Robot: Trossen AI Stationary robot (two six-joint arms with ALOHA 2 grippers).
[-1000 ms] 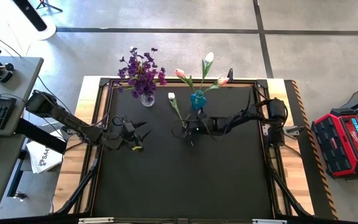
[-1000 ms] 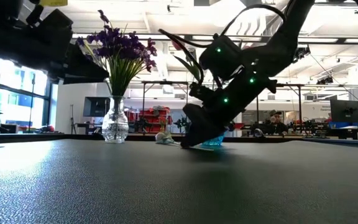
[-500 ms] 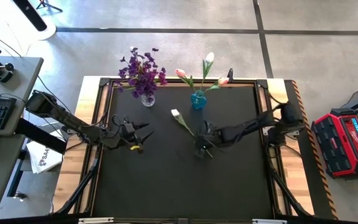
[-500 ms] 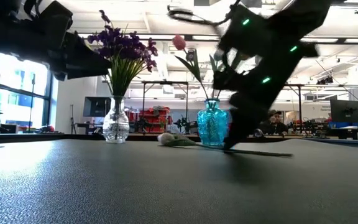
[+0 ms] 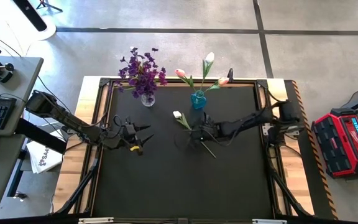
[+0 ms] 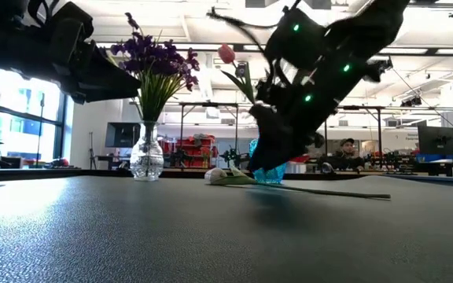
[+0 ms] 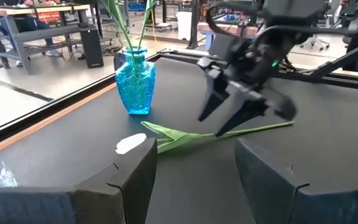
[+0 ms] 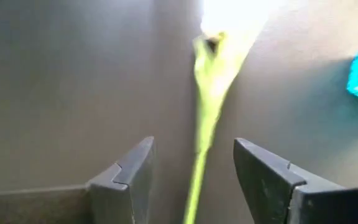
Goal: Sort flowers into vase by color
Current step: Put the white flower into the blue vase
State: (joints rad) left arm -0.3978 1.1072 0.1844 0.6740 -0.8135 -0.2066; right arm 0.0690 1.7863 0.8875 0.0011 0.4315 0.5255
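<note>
Right gripper: hung low over the mat near its middle, just in front of the blue vase. Jaws stood apart, straddling the stem of the white tulip, with nothing clamped between them.

Change, stem: half a second earlier the tulip lay with its lower stem under the gripper. By this moment the bloom end had stayed about where it was and the stem trailed free behind the gripper.

Change, arm: the right arm had swung back toward the bloom end of the stem.

Reading: the previous grab apparently did not lift the flower; this looked like a re-approach higher up the stem. A judgement only.

White tulip position: flat on the table, bloom pointing toward the gap between the two vases, just beside the blue vase, not in it.

Already sorted: purple sprigs stood in the clear vase; pink and white tulips stood in the blue vase.

Left gripper: parked over the left half of the mat, fingers partly spread, empty.

Remaining: one loose tulip to be picked and placed in the blue vase.
</note>
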